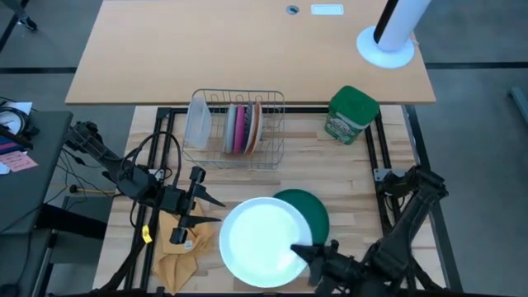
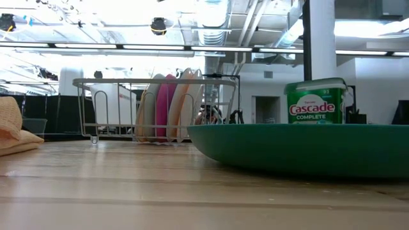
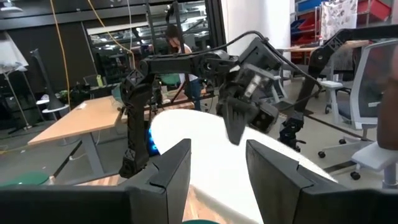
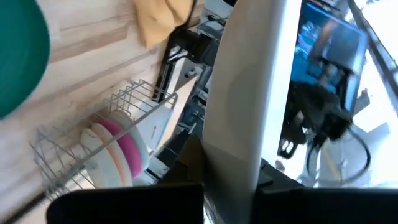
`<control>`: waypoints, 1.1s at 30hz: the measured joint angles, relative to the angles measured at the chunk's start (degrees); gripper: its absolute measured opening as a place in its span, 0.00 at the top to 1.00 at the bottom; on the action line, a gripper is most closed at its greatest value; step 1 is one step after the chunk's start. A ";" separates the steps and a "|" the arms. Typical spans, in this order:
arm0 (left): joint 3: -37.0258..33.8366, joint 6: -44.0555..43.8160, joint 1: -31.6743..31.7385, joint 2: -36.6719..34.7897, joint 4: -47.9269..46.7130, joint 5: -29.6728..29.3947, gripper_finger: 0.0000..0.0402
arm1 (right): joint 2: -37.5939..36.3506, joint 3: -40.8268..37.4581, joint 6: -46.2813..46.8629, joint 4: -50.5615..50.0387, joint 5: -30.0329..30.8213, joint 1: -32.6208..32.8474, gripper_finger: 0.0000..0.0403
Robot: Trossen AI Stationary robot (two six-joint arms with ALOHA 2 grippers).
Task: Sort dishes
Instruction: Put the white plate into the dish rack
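A large white plate (image 1: 260, 242) is held over the table's near middle, its white face up. My right gripper (image 1: 307, 252) is shut on its near right rim. My left gripper (image 1: 216, 210) is open at the plate's left rim, with the white plate (image 3: 217, 155) showing just ahead of and between its fingers; I cannot tell whether they touch. A dark green plate (image 1: 309, 210) lies on the table, partly under the white one. Small grey, pink and orange-patterned plates (image 1: 242, 128) stand on edge in a wire rack (image 1: 272, 148). My right gripper pinches the white plate's rim (image 4: 233, 168) between its two fingers, one on each face. It comes about level from the table's near right side. The plate is held about level and does not show in the low view, so it is clear of the table.
A frosted translucent container (image 1: 196, 122) leans at the rack's left end. A green canister (image 1: 352, 114) stands at the far right. A yellow cloth (image 1: 181, 247) lies under my left arm. A white post (image 1: 385, 41) stands on the desk beyond.
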 joint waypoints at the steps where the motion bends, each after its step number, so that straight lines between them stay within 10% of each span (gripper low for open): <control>1: 0.00 -0.01 0.00 0.00 0.00 0.00 0.63 | -0.67 0.00 1.61 -0.31 0.31 0.62 0.92; 12: -0.02 -0.07 0.00 0.00 0.45 0.02 0.63 | -9.46 0.00 37.48 -3.96 3.60 6.58 0.93; 24: -0.02 6.96 0.00 1.19 1.50 0.02 0.63 | -16.12 -1.10 87.21 -31.84 1.40 1.34 0.93; 33: -0.02 16.44 1.14 6.30 5.44 -5.99 0.62 | -18.38 -6.08 86.73 -26.51 -11.41 -1.75 0.93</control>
